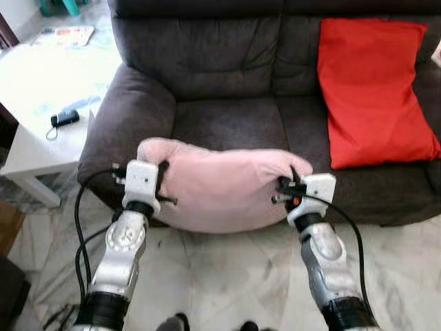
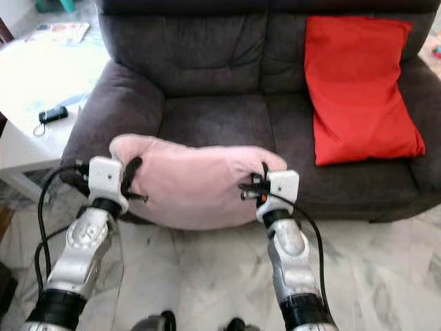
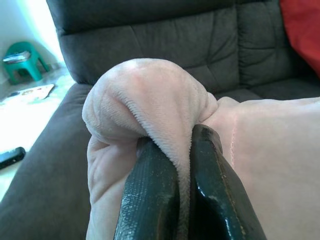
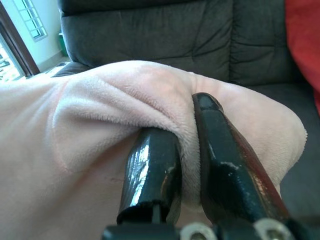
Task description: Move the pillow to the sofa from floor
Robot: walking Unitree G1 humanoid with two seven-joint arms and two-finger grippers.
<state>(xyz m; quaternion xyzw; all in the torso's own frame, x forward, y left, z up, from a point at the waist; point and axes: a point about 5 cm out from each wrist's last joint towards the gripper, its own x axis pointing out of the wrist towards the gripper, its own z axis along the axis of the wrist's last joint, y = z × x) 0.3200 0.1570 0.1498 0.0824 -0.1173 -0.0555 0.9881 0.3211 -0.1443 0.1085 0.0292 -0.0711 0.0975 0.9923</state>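
- Marble floor [image 1: 227, 276] up front, with a dark grey sofa [image 1: 227, 62] across the back of the view.
- White surface [image 1: 48, 76] sits beside the sofa on the robot's left, with a small black gadget [image 1: 64, 118] lying on it.
- Red cushion [image 1: 375, 89] leans upright against the sofa's backrest on the right side, bottom edge resting on the seat.
- Pink pillow [image 1: 220, 189] is held up off the floor, stretched between both grippers, right in front of the sofa seat's front edge. Can't tell if it touches the seat edge.
- Left gripper [image 3: 182, 165] has its jaws squeezed together on the pillow's left corner, a fold of plush pinched between them and bulging over the tips. Arm reaches forward and up, wrist level with the seat front.
- Right gripper [image 4: 187, 150] is the same deal: jaws clamped tight on a fold at the pillow's right end, arm extended forward at matching height.
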